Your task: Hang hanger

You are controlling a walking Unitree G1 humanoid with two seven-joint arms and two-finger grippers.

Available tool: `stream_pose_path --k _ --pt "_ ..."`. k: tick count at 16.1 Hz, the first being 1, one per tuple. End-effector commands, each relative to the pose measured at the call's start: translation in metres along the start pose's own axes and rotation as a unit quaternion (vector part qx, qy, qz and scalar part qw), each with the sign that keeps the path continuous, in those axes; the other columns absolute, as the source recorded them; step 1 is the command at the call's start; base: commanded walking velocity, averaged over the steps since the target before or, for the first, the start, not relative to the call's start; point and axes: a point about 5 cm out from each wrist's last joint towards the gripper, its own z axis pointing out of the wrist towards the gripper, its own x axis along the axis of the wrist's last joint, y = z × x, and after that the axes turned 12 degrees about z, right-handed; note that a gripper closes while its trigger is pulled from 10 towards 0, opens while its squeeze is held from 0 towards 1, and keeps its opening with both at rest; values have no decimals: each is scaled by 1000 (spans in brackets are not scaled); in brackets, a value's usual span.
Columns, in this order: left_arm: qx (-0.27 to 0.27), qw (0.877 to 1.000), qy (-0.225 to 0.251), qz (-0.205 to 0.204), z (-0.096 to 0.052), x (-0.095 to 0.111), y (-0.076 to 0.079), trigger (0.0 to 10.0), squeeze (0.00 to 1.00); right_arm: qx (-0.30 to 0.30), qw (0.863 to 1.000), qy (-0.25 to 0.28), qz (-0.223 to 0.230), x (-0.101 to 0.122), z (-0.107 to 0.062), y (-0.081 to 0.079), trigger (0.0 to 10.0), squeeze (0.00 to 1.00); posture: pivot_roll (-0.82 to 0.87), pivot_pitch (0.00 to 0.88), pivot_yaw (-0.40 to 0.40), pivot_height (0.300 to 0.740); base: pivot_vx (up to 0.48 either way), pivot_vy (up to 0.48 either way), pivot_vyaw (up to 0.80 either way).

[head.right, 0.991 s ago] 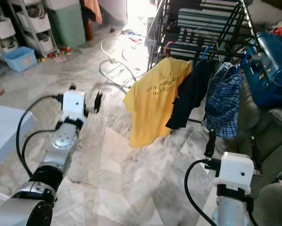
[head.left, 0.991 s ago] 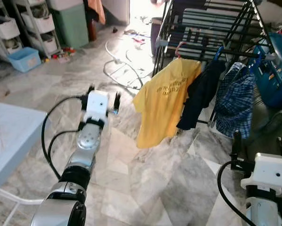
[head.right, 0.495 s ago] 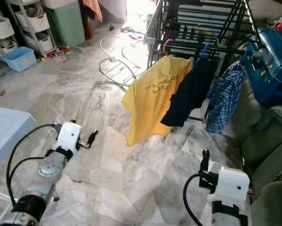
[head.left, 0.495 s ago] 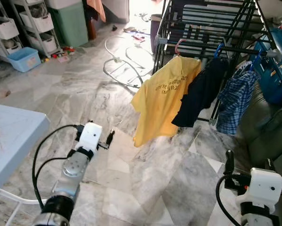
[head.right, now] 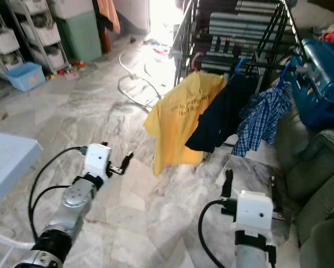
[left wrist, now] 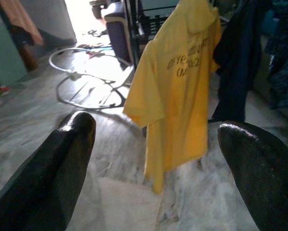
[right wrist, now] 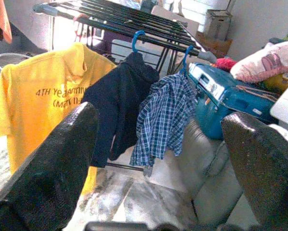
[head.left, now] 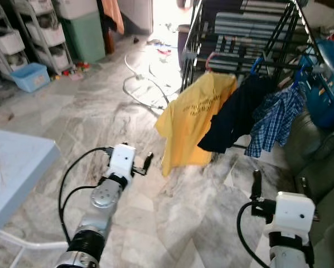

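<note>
Three garments hang side by side on the black rack [head.left: 250,33] across the room: a yellow shirt [head.left: 193,120] on a pink hanger [head.left: 211,58], a dark top [head.left: 233,114] on a blue hanger [head.left: 257,62], and a plaid shirt [head.left: 274,120] at the robot's right end, its hook also blue. All three hooks sit over the rack's front rail. The yellow shirt's hem comes down near the marble floor [head.left: 172,218], and dark lettering runs across its back.

The left gripper [head.left: 134,165] is held out low over the floor, short of the yellow shirt and apart from it, its two black fingers spread wide with nothing between them. The right gripper [head.right: 250,180] is raised near the grey sofa [head.left: 317,162], pointing toward the rack; its fingers are also wide apart and empty.

A blue case [head.left: 325,95] rests on the sofa just beside the plaid shirt. A white tubular frame lies on the floor in the bright patch before the rack. The corner of a light blue table [head.left: 13,178] sits at the robot's left, and beyond it stand white drawers [head.left: 16,39], a blue tub [head.left: 32,75] and a green bin [head.left: 86,33].
</note>
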Motion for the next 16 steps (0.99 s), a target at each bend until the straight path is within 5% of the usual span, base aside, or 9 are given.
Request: stream_pose_path --k 1,8,16 --pt "-12 1000 2 -1 5 4 1 10000 0 -9 1000 -4 0 -2 -2 2 10000 0 -53 0 -1 740 352 0 0" --pt "-21 1000 5 -11 12 10 5 10000 0 -39 999 -11 6 -7 -2 7 10000 0 -53 0 15 740 425 0 0" --pt "-26 1000 -2 -17 16 10 8 10000 0 -44 999 -14 11 -12 0 6 10000 0 -51 0 21 740 419 111 -573"
